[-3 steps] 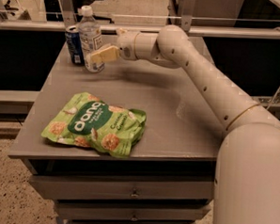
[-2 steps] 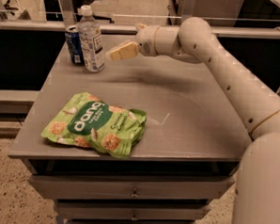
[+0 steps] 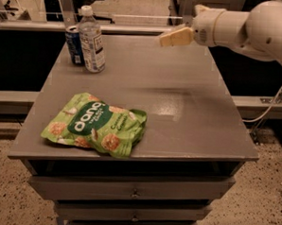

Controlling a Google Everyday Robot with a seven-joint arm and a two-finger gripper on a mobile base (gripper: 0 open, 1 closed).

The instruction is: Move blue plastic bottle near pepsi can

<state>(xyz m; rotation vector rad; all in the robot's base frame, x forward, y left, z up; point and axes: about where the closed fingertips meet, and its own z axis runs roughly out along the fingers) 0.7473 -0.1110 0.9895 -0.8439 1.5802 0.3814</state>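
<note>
Across grey flat-topped bench with drawers beneath, seeing tall clear plastic bottle with white screw cap and white label standing upright near the far left corner, just beside small dark-blue soda can with silver top and partly overlapping it in view. Noting green crinkled snack bag lying flat toward the near left edge, well apart from both. Finding cream-coloured tool on white rounded arm hovering over the far right part of the bench, well apart from the bottle, gripping nothing, and failing to tell how far it is opening.
</note>
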